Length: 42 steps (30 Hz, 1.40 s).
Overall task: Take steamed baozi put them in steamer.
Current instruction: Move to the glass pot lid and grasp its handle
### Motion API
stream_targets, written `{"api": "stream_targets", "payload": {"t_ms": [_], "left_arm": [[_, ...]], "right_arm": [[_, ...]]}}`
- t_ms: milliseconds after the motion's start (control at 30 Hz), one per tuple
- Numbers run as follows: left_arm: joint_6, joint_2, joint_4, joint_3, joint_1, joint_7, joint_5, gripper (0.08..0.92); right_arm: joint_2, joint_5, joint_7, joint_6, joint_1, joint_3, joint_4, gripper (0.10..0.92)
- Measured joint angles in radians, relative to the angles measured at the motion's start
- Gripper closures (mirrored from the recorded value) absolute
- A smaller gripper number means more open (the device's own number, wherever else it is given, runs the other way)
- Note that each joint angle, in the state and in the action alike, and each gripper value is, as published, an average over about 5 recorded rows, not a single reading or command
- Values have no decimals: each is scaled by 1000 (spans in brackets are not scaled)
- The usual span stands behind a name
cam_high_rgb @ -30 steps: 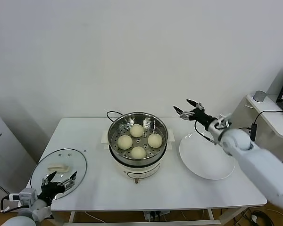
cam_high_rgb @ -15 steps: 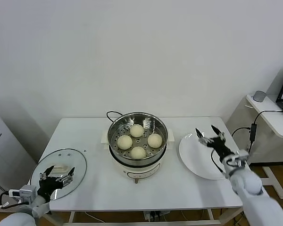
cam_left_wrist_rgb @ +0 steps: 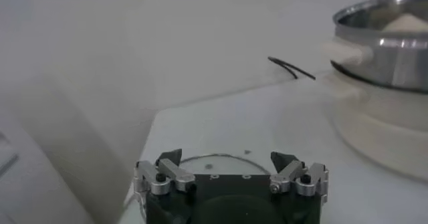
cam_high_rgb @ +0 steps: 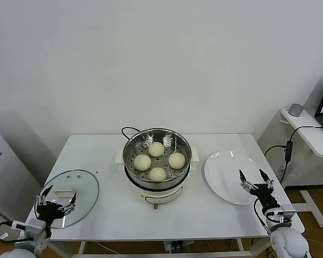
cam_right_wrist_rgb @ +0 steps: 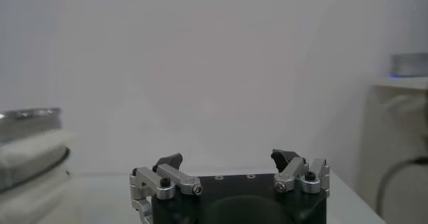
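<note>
All four steamed baozi (cam_high_rgb: 158,159) already in the steamer (cam_high_rgb: 157,174) at bench (cam_high_rgb: 113,204) centre, between right hand (cam_high_rgb: 257,180), spread and empty beside the bare plate (cam_high_rgb: 229,177), and left hand (cam_high_rgb: 56,199), spread over the glass lid (cam_high_rgb: 83,185), neither clearly nearer.

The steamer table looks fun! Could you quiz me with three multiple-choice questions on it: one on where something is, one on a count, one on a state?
1. Where does the glass lid lie?
A. on the steamer
B. on the table, at the robot's left
C. on the plate

2. How many steamed baozi sit in the steamer?
A. two
B. three
C. four

3. What is on the plate?
A. nothing
B. one bun
C. the lid

Answers: 1 B, it lies flat by the left gripper. 2 C, four buns show on the perforated tray. 3 A, its white surface is bare, with the right gripper beside it, open and holding nothing.
</note>
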Motion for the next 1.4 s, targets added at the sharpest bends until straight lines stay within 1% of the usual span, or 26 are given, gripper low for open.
{"api": "stream_targets", "payload": {"t_ms": [333,600,767,1033,1400], "left_arm": [[-161,-33,126,-18,-13,-23,500,177],[-281,-72,238,-38,-44,-74,882,177],[-333,-96,298,-40,-74,-108,1074,177],[-377,-120,385,-37,-140,-147,1275,177],[-406,-131,495,-21,-228,-164,1394,177]], "right_arm": [[47,-33,-4,9,-29,55,1,203],[66,-48,-5,12,-40,74,1,203],[71,-54,-7,14,-42,86,-2,203],[80,-64,-12,21,-40,94,-16,203],[87,-85,-17,26,-25,92,-35,203]]}}
